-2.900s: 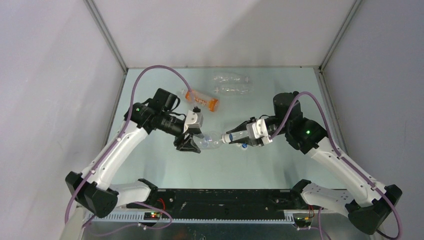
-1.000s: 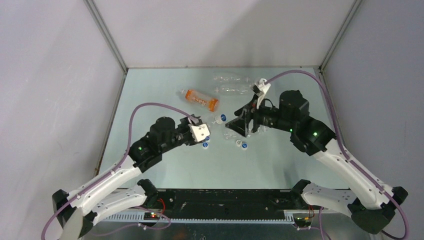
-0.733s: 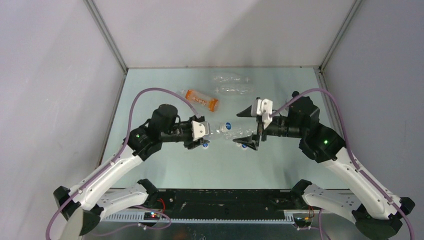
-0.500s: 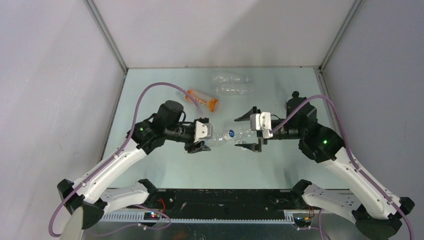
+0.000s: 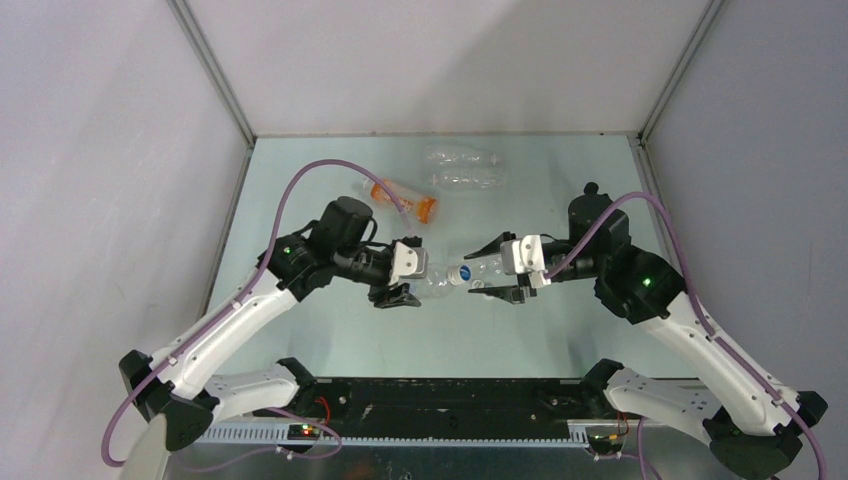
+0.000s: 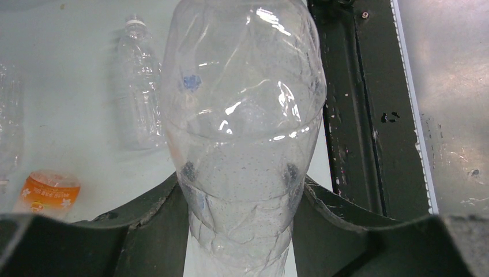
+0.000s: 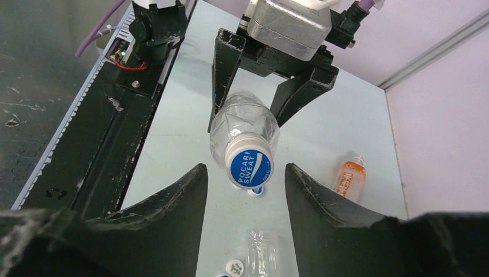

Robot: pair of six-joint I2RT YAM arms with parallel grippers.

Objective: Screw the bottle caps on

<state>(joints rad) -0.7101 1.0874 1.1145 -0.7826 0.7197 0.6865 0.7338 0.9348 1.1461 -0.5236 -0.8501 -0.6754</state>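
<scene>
My left gripper (image 5: pixel 412 286) is shut on a clear bottle (image 5: pixel 436 282) and holds it level above the table, neck toward the right arm. In the left wrist view the bottle's body (image 6: pixel 242 138) sits squeezed between both fingers. A white cap with a blue top (image 7: pixel 250 167) sits on its neck; it also shows in the top view (image 5: pixel 459 275). My right gripper (image 7: pixel 245 187) is open, its jaws standing on either side of that cap without touching it; in the top view it (image 5: pixel 484 273) is just right of the cap. A loose cap (image 7: pixel 257 191) lies on the table below.
Two clear bottles (image 5: pixel 462 157) (image 5: pixel 470 180) lie at the back of the table, and an orange-labelled bottle (image 5: pixel 404 200) lies left of them. More loose caps (image 7: pixel 233 266) and a clear bottle (image 7: pixel 262 254) lie below the right gripper. The black base rail (image 5: pixel 440 395) runs along the near edge.
The left gripper kept hold of the clear bottle and moved it slightly toward the middle. The right gripper swung round to face the capped neck, moved closer, and its jaws now flank the cap.
</scene>
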